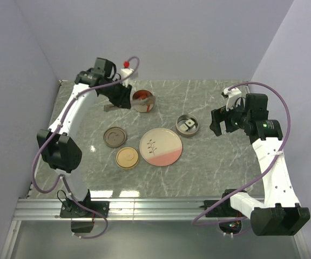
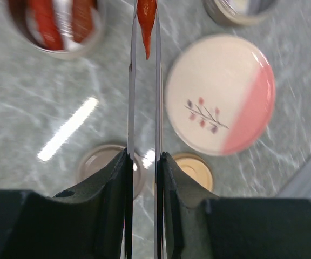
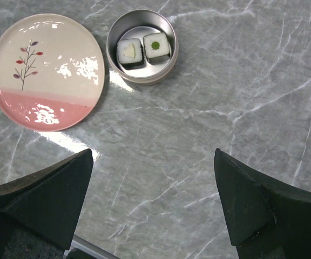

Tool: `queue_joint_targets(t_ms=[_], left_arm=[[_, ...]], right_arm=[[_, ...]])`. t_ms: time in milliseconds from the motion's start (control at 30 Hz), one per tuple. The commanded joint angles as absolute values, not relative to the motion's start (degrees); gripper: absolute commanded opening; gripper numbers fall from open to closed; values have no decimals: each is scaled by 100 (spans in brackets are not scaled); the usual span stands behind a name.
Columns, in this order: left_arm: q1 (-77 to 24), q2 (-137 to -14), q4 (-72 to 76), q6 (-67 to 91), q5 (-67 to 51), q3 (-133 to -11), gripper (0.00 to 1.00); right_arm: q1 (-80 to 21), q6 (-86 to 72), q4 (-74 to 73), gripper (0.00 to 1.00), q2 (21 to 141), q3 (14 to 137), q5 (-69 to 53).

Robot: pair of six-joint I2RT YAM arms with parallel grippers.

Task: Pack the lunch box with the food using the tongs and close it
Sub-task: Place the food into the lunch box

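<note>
Left gripper (image 2: pixel 143 162) is clamped on the tongs (image 2: pixel 132 97), which run straight out from the jaws. The tips pinch the carrot (image 2: pixel 146 24) lengthwise, taper pointing back at the gripper. It's slim, glossy orange-red. Sausage tin (image 2: pixel 93 43) lies just left of the tips in the wrist view, so I'd expect a short sideways shift before release. Right gripper (image 3: pixel 153 199) gapes wide, holds nothing, near the sushi tin (image 3: pixel 144 78).
</note>
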State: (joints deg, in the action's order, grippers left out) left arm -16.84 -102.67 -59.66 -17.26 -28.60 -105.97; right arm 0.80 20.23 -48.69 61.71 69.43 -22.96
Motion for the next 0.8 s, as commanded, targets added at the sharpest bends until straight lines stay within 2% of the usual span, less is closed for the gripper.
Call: queue_joint_targets(t_ms=[0,267,767], left_arm=[[-1346,-10537,-5977,-1513,-3147,-11302,22],[-1037,-11425,-5590,-1257,-3006,-12287,22],[-1037,-12085,-5168,-1222,-3032,-12191,24]], right_arm=[[114,2030,-4781,100,6056,7005,-2268],[114,1995,-4772,100,6064,6987,-2294],[114,2030,-4825,100,6064,7005,-2276]])
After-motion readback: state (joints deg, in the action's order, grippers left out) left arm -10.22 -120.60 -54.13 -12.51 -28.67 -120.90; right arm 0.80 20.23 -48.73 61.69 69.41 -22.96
